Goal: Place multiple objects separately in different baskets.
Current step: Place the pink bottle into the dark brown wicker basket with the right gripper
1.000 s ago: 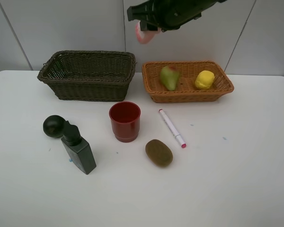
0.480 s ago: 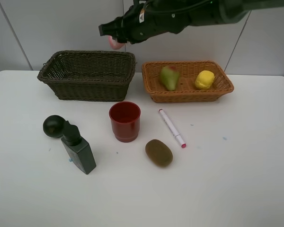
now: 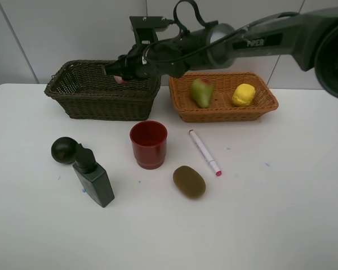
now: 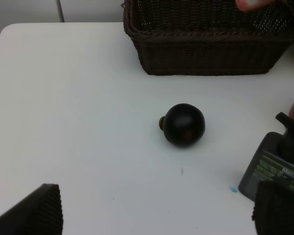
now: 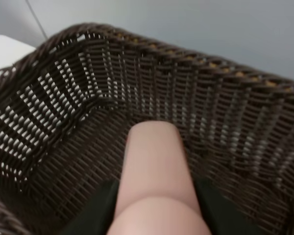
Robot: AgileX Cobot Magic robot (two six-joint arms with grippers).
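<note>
Over the dark brown basket (image 3: 101, 93), far left, my right gripper (image 3: 116, 75) is clamped on the small pink bottle (image 5: 154, 171), held above the basket's interior. Left gripper (image 4: 157, 208): jaws wide apart, empty, above the counter (image 4: 78, 122) near the dark round fruit (image 4: 184, 124). Green-red pear (image 3: 201, 93) and yellow lemon (image 3: 243, 94) lie in the orange-tan basket (image 3: 222, 116).

Bare tabletop (image 3: 293, 185) right of the marker (image 3: 205, 152); red cup (image 3: 149, 144), kiwi (image 3: 189, 181) close beside it; right arm (image 3: 214, 48) over dark basket (image 3: 101, 102)
</note>
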